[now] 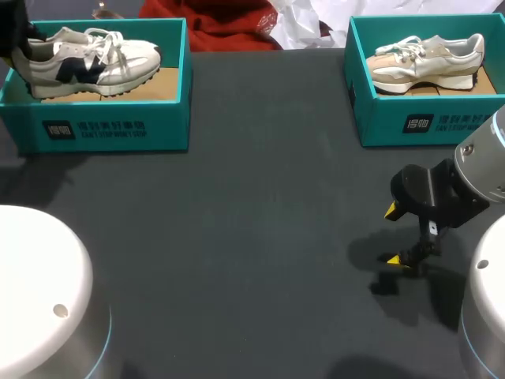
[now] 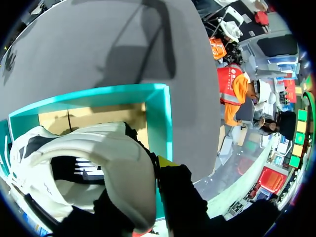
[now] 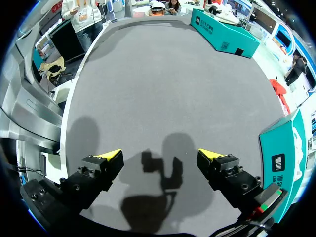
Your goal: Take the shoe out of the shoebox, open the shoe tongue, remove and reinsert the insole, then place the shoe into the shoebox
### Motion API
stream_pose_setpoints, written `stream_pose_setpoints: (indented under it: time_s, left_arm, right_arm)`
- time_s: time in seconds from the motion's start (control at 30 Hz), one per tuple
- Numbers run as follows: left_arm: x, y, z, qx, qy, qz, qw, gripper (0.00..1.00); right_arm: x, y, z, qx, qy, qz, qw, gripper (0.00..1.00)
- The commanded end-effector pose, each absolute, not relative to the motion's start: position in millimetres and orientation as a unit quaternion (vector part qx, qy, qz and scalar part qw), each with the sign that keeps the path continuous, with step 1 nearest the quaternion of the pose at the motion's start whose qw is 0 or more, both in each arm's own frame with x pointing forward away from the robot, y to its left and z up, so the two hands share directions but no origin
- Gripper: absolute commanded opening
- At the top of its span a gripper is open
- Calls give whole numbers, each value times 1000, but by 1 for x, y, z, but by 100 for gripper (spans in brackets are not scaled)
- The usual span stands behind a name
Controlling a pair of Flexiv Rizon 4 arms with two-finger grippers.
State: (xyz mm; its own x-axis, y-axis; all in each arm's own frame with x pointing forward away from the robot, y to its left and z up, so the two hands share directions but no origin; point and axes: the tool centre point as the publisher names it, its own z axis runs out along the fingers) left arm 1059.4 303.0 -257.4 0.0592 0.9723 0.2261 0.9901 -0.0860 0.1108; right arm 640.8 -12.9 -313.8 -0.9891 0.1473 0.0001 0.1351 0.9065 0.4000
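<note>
A white shoe with navy marks (image 1: 87, 61) is held just over the teal shoebox (image 1: 95, 126) at the table's back left. My left gripper (image 1: 20, 47) comes in at the box's left end and is shut on the shoe's heel. In the left wrist view the heel collar of the shoe (image 2: 98, 163) sits between the fingers of the left gripper (image 2: 148, 173), with the box wall (image 2: 158, 113) ahead. My right gripper (image 1: 398, 234) hangs open over bare table at the front right, holding nothing, its fingers spread wide in the right wrist view (image 3: 160, 155).
A second teal shoebox (image 1: 410, 118) with a beige shoe (image 1: 426, 61) stands at the back right, just behind my right arm; its corner (image 3: 279, 148) shows beside the right gripper. Red cloth (image 1: 229, 24) and white paper (image 1: 300, 24) lie at the back middle. The arms' white bases (image 1: 39, 284) stand at the front corners.
</note>
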Motion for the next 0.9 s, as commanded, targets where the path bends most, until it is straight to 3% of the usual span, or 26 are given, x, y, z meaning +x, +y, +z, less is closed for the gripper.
stream_pose_setpoints:
  time_s: [0.03,0.9]
  left_arm:
    - [1060,303,-256,-727,-675,-121,37,0]
    - [1050,289,-313,-758,-637,-113,83,0]
  right_arm:
    - [639,-12,-314,73,976,203,16,100]
    - [639,-12,-314,73,976,203,16,100]
